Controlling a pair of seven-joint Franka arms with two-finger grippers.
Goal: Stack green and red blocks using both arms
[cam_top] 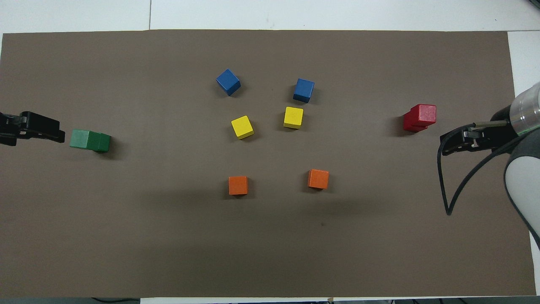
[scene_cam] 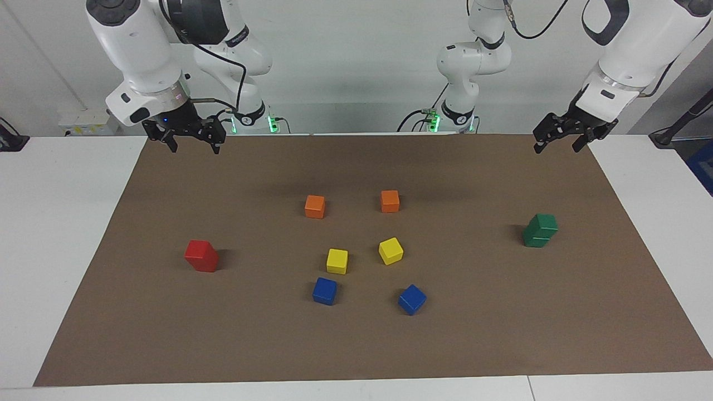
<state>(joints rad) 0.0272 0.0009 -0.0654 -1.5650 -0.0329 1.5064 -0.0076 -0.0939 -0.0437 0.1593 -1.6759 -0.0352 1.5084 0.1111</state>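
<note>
Two red blocks (scene_cam: 201, 256) stand stacked one on the other toward the right arm's end of the brown mat; the stack also shows in the overhead view (cam_top: 419, 118). Two green blocks (scene_cam: 539, 230) stand stacked toward the left arm's end, also seen from overhead (cam_top: 89, 140). My right gripper (scene_cam: 194, 147) hangs open and empty in the air over the mat's edge at its end, apart from the red stack (cam_top: 453, 141). My left gripper (scene_cam: 557, 146) hangs open and empty over the mat's edge at its end, apart from the green stack (cam_top: 42, 128).
Between the stacks lie two orange cubes (scene_cam: 315, 206) (scene_cam: 390, 201), two yellow cubes (scene_cam: 337, 261) (scene_cam: 391, 250) and two blue cubes (scene_cam: 325, 291) (scene_cam: 412, 299), each single. The brown mat (scene_cam: 356, 345) lies on a white table.
</note>
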